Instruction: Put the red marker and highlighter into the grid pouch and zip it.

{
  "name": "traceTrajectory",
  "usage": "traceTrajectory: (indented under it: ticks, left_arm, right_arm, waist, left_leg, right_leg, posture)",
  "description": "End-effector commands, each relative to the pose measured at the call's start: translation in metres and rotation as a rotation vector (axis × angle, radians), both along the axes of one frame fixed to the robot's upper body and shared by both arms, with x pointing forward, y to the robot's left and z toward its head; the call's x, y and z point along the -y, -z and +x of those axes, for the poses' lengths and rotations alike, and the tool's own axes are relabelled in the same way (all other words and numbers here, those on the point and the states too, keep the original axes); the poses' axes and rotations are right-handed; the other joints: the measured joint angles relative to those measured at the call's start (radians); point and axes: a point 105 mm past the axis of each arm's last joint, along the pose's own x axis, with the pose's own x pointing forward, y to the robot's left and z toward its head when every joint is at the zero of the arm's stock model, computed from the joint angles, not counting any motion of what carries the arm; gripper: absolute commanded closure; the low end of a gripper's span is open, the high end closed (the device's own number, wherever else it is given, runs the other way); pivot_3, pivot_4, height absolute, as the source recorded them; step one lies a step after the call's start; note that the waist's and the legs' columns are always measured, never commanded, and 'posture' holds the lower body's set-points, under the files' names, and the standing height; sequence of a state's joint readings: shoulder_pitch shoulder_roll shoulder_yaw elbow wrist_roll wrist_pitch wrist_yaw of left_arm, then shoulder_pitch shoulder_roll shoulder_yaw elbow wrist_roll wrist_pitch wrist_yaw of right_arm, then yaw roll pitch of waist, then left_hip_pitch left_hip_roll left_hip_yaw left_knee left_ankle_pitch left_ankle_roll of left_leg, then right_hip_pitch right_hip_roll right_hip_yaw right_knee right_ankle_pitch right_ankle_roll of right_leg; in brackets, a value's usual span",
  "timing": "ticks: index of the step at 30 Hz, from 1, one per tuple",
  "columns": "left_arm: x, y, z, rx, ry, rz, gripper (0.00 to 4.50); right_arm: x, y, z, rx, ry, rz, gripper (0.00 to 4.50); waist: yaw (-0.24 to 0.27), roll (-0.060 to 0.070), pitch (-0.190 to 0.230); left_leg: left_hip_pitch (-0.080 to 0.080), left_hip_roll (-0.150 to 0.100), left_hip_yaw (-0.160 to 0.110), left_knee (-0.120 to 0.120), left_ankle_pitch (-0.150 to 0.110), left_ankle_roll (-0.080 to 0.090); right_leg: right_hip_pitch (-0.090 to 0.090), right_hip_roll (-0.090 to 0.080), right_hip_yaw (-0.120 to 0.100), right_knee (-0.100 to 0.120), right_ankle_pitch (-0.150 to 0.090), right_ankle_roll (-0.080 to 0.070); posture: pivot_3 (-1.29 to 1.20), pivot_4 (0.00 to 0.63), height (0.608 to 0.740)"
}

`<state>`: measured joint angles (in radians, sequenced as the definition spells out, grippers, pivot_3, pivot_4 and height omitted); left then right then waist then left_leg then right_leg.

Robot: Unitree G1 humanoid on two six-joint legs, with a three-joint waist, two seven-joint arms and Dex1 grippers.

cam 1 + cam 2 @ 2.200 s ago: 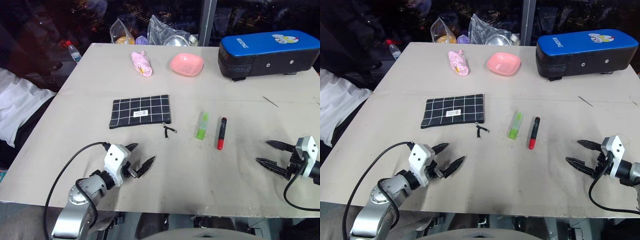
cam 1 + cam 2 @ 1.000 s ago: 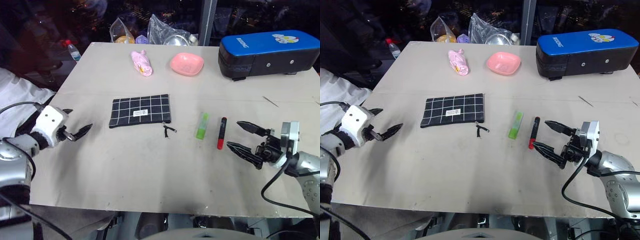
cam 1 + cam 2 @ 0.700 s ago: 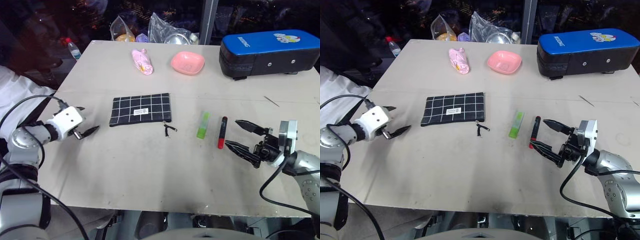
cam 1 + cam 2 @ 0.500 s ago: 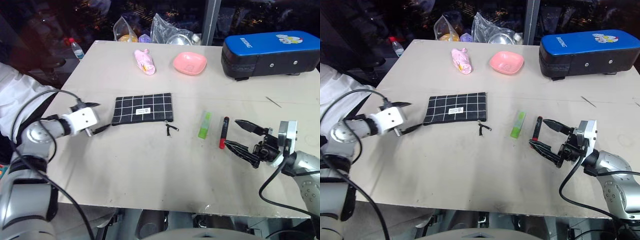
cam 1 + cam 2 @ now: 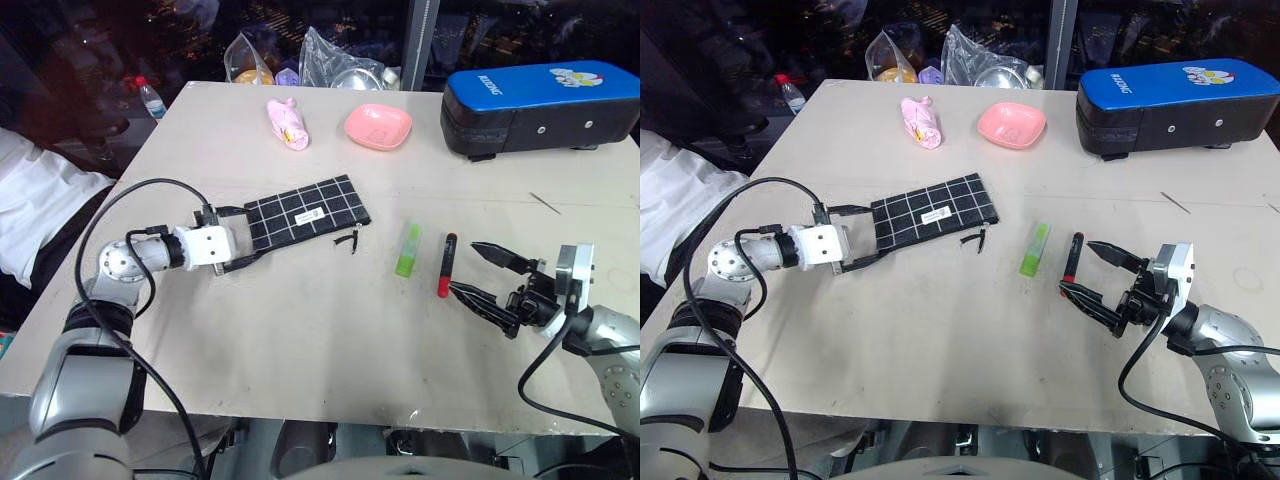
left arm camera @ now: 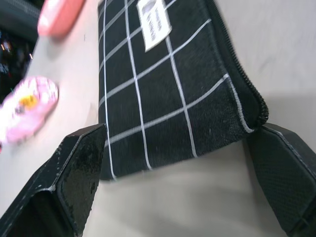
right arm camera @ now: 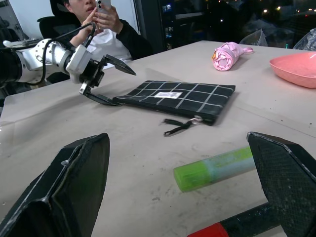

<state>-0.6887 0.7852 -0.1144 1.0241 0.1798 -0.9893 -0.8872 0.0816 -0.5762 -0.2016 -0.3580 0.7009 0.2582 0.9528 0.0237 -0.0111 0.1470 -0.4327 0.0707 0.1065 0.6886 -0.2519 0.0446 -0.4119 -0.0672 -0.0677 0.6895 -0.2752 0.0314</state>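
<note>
Left gripper [image 5: 243, 238] is in at the near-left end of the grid pouch [image 5: 307, 211], fingers spread wide with the pouch's short edge between them, nothing clamped; a second ago it hung just off the pouch's left end, close to it, so that is a short move in; and look, the pouch has swung, its far end now angled up toward the pink bowl [image 5: 378, 125] where before it lay square to the tabletop [image 5: 300, 330] edge, so the gripper has nudged it on arrival; the zipper cord [image 5: 350, 240] has travelled with it; my read is that a hold on the pouch comes first, to steady it for opening. Right gripper [image 5: 488, 278] sits just right of the red marker [image 5: 445, 265], released and wide, unmoved over the last second; the highlighter [image 5: 406, 250] lies just left of the marker, both loose on the tabletop, neither in the pouch yet. Hard calls now: from the left wrist the zipper looks shut near that corner, but the full length is cut off; whether either finger actually touches fabric, I cannot tell; a seated person shows in the right wrist view.
</note>
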Motion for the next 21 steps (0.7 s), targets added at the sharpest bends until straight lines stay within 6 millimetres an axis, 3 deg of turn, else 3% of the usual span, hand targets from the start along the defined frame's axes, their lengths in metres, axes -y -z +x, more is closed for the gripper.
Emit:
traceTrajectory:
  ticks: [1,6,8,12,17,19,21]
  left_arm:
    - [0.015,0.001,0.001,0.046,0.059,0.031,0.02]
    - [0.03,0.009,0.004,0.064,0.101,0.065,0.02]
    - [0.033,0.011,0.006,0.058,0.096,0.056,0.26]
    - [0.037,0.012,0.01,0.058,0.088,0.05,1.67]
    - [0.046,0.014,0.012,0.064,0.109,0.054,4.06]
    - [0.051,0.012,0.013,0.079,0.122,0.053,4.4]
    - [0.055,0.009,0.014,0.105,0.132,0.047,4.4]
  right_arm:
    - [-0.001,-0.012,-0.002,0.058,-0.005,-0.008,0.0]
    - [0.0,-0.012,0.001,0.067,-0.001,-0.014,0.0]
    - [0.0,-0.012,0.001,0.068,0.0,-0.013,0.0]
    - [0.0,-0.011,0.002,0.072,0.0,-0.012,0.0]
    - [-0.001,-0.011,0.002,0.077,0.004,-0.012,0.0]
    - [-0.001,-0.011,0.001,0.079,0.006,-0.013,0.0]
    - [-0.002,-0.012,0.001,0.081,0.008,-0.013,0.0]
  waist:
    - [-0.001,0.0,0.0]
    - [-0.003,0.0,0.0]
    - [-0.003,0.0,0.0]
    - [-0.003,0.0,0.0]
    - [-0.004,0.0,0.0]
    - [-0.004,0.0,0.0]
    - [-0.003,0.0,0.0]
  left_leg:
    - [0.0,0.0,0.0,0.0,0.0,0.0]
    - [0.0,0.0,0.0,0.0,0.0,0.0]
    - [0.0,0.0,0.0,0.0,0.0,0.0]
    - [0.0,0.0,0.0,0.001,0.0,0.0]
    - [0.0,0.0,0.0,0.002,0.0,0.0]
    - [0.0,0.0,0.0,0.003,0.0,0.0]
    - [0.0,0.0,0.0,0.003,0.0,0.0]
  right_leg:
    - [0.0,0.0,0.0,0.0,0.0,0.0]
    - [0.0,0.0,0.0,0.001,0.0,0.0]
    - [0.0,0.0,0.0,0.001,0.0,0.0]
    - [0.0,0.0,0.0,0.003,0.0,0.001]
    - [0.0,0.0,0.0,0.004,-0.001,0.001]
    - [0.0,0.0,0.0,0.005,-0.001,0.001]
    - [0.0,0.0,0.0,0.005,-0.001,0.001]
  posture:
    - [0.0,0.15,0.688]
    - [0.0,0.15,0.688]
    - [0.0,0.15,0.688]
    - [0.0,0.15,0.688]
    - [0.0,0.15,0.688]
    - [0.0,0.15,0.688]
    - [0.0,0.15,0.688]
